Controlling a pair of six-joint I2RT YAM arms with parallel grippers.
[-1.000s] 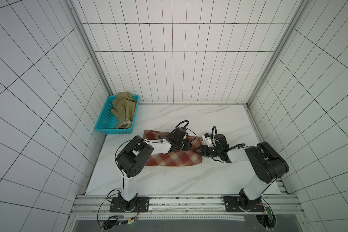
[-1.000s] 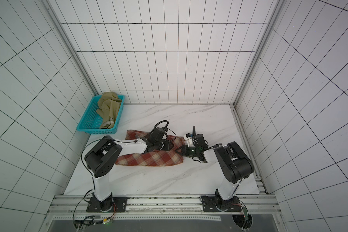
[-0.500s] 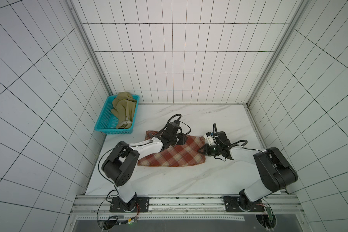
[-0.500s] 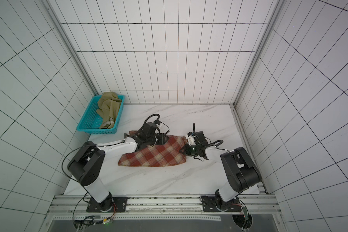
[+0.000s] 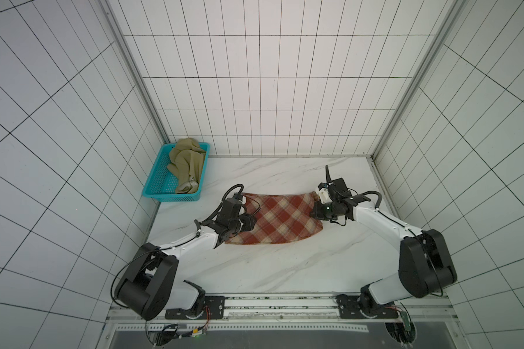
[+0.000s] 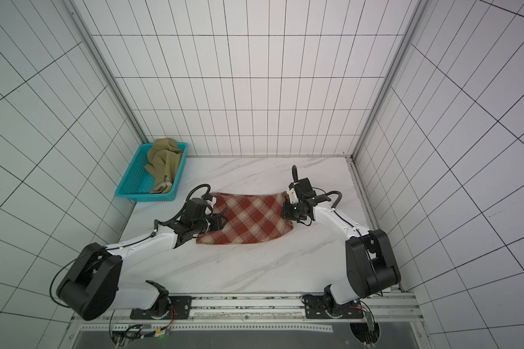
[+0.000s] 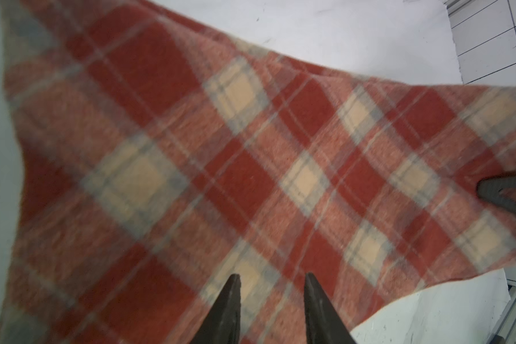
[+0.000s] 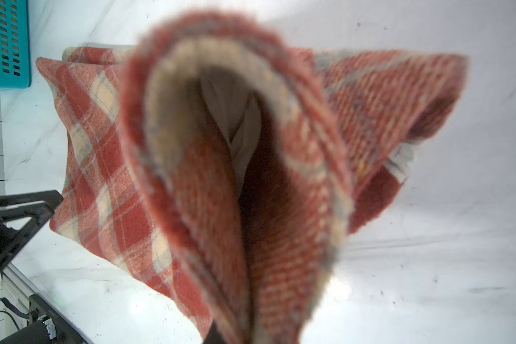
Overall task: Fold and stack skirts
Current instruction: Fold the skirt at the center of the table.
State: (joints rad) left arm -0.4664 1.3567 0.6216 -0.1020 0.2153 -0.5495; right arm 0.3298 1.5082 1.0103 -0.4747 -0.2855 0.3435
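Since the right gripper (image 5: pixel 314 210) is pinched on the right edge of the plaid skirt (image 5: pixel 280 222), it should lift slowly and carry that edge across. The left gripper (image 7: pixel 271 286) has its jaws partly apart over the left side, gripping nothing that shows; it should hold that side down. The plaid skirt lies mid-counter (image 5: pixel 285 272). The olive skirt (image 5: pixel 185 164) sits in the basket (image 5: pixel 152 189), far left corner.
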